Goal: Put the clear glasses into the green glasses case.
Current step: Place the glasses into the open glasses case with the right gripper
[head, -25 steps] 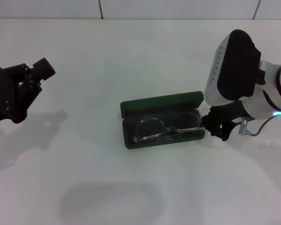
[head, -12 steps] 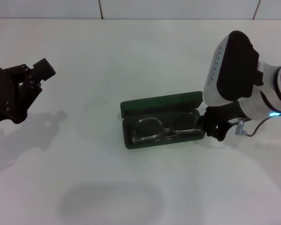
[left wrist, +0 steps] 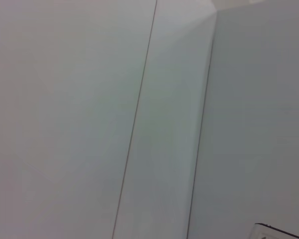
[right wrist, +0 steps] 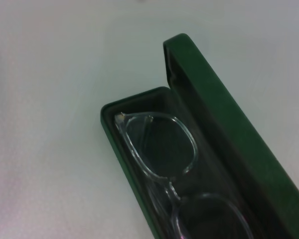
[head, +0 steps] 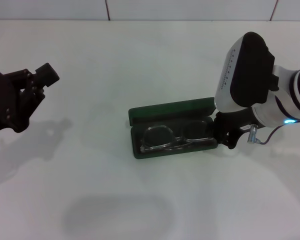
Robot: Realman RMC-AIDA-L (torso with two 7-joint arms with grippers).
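The green glasses case lies open in the middle of the white table, its lid tilted back on the far side. The clear glasses lie inside it on the dark lining, lenses side by side along its length. My right gripper hangs low at the case's right end, touching or nearly touching that end. The right wrist view looks along the case and shows both lenses of the clear glasses inside the tray, one only in part. My left gripper is parked far to the left, above the table.
A white tiled wall runs along the back of the table. A thin cable loops off my right wrist just right of the case. The left wrist view shows only pale wall panels.
My right gripper has crept a little left, at the case's right end. The glasses have shifted slightly left in the case; the case and the left arm have not moved.
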